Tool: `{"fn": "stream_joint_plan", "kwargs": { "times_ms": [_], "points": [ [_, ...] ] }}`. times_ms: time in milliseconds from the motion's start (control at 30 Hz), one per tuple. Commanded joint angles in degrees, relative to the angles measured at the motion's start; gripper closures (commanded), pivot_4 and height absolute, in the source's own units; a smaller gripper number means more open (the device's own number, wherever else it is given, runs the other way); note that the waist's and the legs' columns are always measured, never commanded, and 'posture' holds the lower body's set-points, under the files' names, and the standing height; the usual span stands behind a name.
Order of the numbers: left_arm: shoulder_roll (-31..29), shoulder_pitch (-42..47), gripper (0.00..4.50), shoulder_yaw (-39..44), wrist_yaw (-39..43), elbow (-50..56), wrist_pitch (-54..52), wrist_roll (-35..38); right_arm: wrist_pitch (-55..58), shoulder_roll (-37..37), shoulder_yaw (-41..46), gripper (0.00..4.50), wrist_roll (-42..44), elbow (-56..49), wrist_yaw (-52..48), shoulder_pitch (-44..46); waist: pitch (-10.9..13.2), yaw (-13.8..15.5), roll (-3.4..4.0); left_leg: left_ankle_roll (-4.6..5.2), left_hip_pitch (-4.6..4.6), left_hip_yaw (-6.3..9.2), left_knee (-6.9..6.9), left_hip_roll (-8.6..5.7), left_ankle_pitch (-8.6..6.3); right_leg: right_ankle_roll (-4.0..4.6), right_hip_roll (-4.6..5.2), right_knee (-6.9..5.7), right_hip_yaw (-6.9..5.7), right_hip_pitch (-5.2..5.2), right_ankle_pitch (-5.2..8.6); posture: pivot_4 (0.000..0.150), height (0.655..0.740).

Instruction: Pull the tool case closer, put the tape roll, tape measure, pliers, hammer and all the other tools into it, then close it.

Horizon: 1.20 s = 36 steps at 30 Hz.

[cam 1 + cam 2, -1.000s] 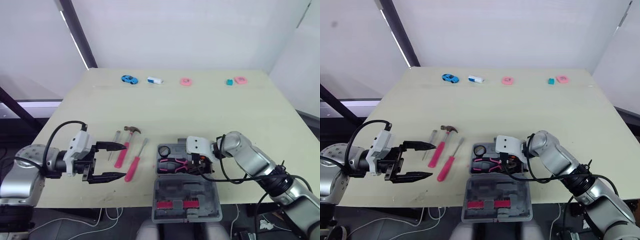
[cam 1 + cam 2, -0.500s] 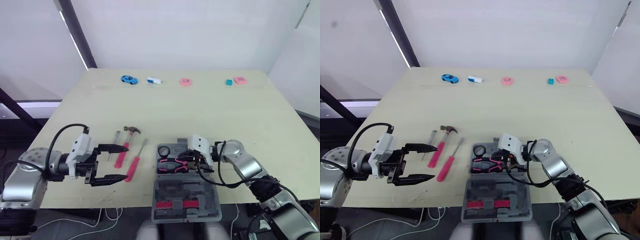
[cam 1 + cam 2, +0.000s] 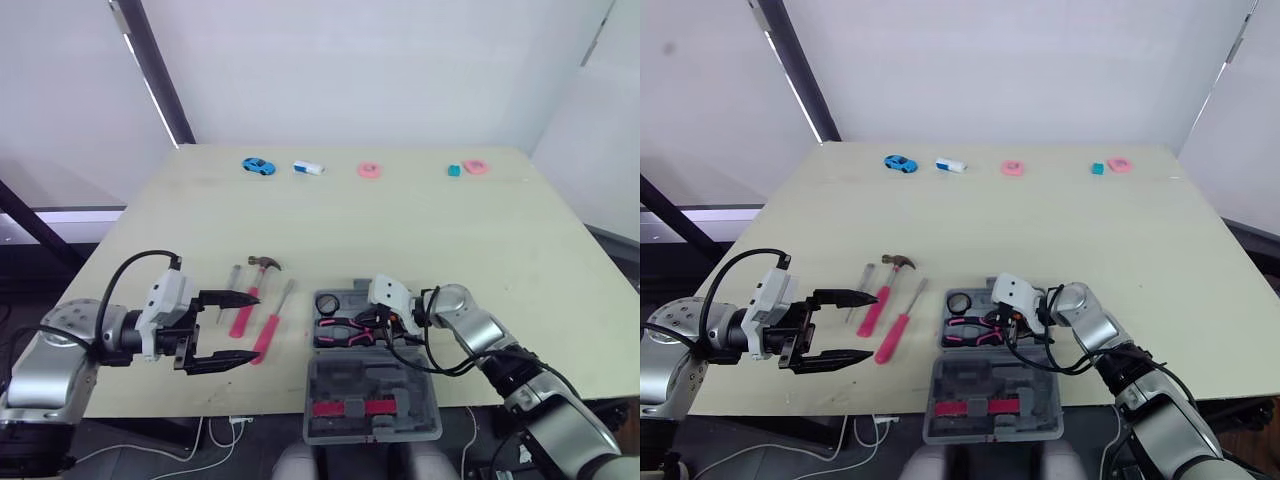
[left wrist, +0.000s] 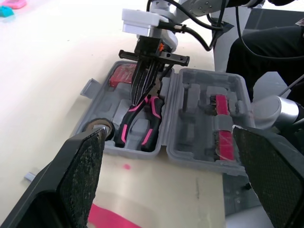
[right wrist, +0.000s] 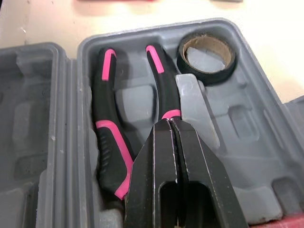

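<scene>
**Tool case: open flat under the right gripper, loose tools not yet packed**

Tool case (image 3: 370, 378) lies opened flat on the table (image 3: 400, 230), cavities up. Its tray half sits directly beneath the right gripper (image 5: 169, 124). The lid half lies beside the tray and appears to overhang the table's near edge. The long axis and hinge run in line with that gripper's fingers and point toward the left gripper (image 3: 257, 324).

Right gripper: fingers pressed together with no gap, and we see nothing clamped. The tips sit at or just above the spot where the pliers' (image 5: 108, 137) handles meet. The handles extend ahead of the fingertips, parallel to the hinge. The tape roll (image 5: 207, 58) sits in a pocket further ahead and off to one side.

Left gripper: spread wide and empty. The hammer (image 3: 265, 262) and a pink screwdriver (image 3: 272, 318) lie just ahead of its fingertips, between it and the case.

Risks, as we judge them:
- If the right fingertips drag on the way out, they could lift the pliers from their moulded seat, and the lid would then not close.
- Downward pressure on the overhanging lid half could tip the case off the edge.
- The hammer handle and the screwdriver lie close alongside each other, so a wide grasp might catch both.
</scene>
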<state>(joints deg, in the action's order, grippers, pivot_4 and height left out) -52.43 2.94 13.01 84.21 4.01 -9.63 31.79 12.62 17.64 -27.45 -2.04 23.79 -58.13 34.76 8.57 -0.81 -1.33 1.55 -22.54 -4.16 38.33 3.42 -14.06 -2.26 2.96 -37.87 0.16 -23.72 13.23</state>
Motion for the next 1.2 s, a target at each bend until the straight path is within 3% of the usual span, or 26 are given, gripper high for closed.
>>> {"fn": "stream_joint_plan", "kwargs": {
  "times_ms": [33, 200, 500, 600, 867, 933, 1033, 1200],
  "points": [
    [0.5, -0.5, 0.0, 1.4, -1.3, 2.3, -0.1, 1.2, 2.6, 2.2, -4.4, 4.47, -6.3, 8.8, 1.2, -3.9, -0.5, 0.1, -0.08, 0.0, 0.09, 0.02, 0.0, 0.02, 0.0, 0.0, 0.03, 0.0, 0.0, 0.07, 0.0, 0.15, 0.7395],
    [1.6, -2.8, 0.0, 2.9, -4.2, 3.3, -0.6, 1.6, -5.7, 0.6, 1.6, 4.47, -1.2, 3.5, 3.7, -5.4, -0.8, 0.1, -0.1, -0.23, 0.13, -0.06, 0.01, 0.14, -0.13, 0.0, 0.25, 0.03, 0.01, 0.11, -0.01, 0.15, 0.7395],
    [5.9, -8.4, 0.0, 8.0, -12.8, 5.9, -1.9, 2.4, -7.6, -0.2, 14.0, 4.47, 9.2, -14.7, 7.0, -10.4, -0.1, 0.0, 0.26, 0.01, -0.59, -0.09, -0.17, 0.11, 0.0, 0.27, 0.13, 0.06, -0.02, -0.55, -0.12, 0.15, 0.7395],
    [7.5, -10.4, 0.0, 10.4, -16.3, 6.4, -2.3, 2.7, -5.4, 1.7, 18.8, 4.47, 13.0, -22.5, 8.1, -14.6, -0.1, 0.0, 0.24, 0.01, -1.22, -0.03, -0.15, 0.0, 0.0, 0.17, -0.01, 0.05, -0.03, -1.1, -0.17, 0.15, 0.7395],
    [13.6, -16.9, 0.0, 15.3, -25.0, 6.7, -2.5, 2.9, -2.3, 9.9, 36.3, 4.47, 24.1, -36.2, 9.0, -33.4, 0.0, 0.8, 0.1, 0.13, -1.29, -0.06, -0.13, -0.12, -0.08, 0.18, 0.16, 0.32, -0.08, -1.0, -0.07, 0.15, 0.7395],
    [14.5, -18.4, 0.0, 16.4, -26.4, 5.3, -1.4, 1.8, -2.3, 11.0, 41.2, 3.97, 26.1, -38.0, 9.6, -39.3, 0.0, 0.7, 0.06, 0.13, -1.24, -0.06, -0.1, -0.12, -0.08, 0.16, 0.16, 0.3, -0.1, -0.96, -0.07, 0.15, 0.7395],
    [15.2, -19.3, 0.0, 18.2, -27.2, 2.4, -0.9, 2.3, -2.1, 12.1, 46.8, 2.79, 28.5, -40.0, 9.9, -46.6, 0.0, 0.6, 0.09, 0.13, -1.16, -0.01, -0.08, -0.1, -0.08, -0.04, 0.14, 0.23, -0.11, -0.96, 0.05, 0.15, 0.7395],
    [14.3, -20.9, 0.0, 21.7, -26.6, -7.8, 2.4, 0.4, -4.4, 10.6, 54.9, 0.29, 32.3, -40.0, 8.9, -58.4, 0.0, 0.1, 0.07, 0.12, -1.13, 0.05, -0.05, -0.04, -0.08, -0.05, 0.13, 0.18, -0.1, -0.97, 0.06, 0.15, 0.7395]
  ]
}}
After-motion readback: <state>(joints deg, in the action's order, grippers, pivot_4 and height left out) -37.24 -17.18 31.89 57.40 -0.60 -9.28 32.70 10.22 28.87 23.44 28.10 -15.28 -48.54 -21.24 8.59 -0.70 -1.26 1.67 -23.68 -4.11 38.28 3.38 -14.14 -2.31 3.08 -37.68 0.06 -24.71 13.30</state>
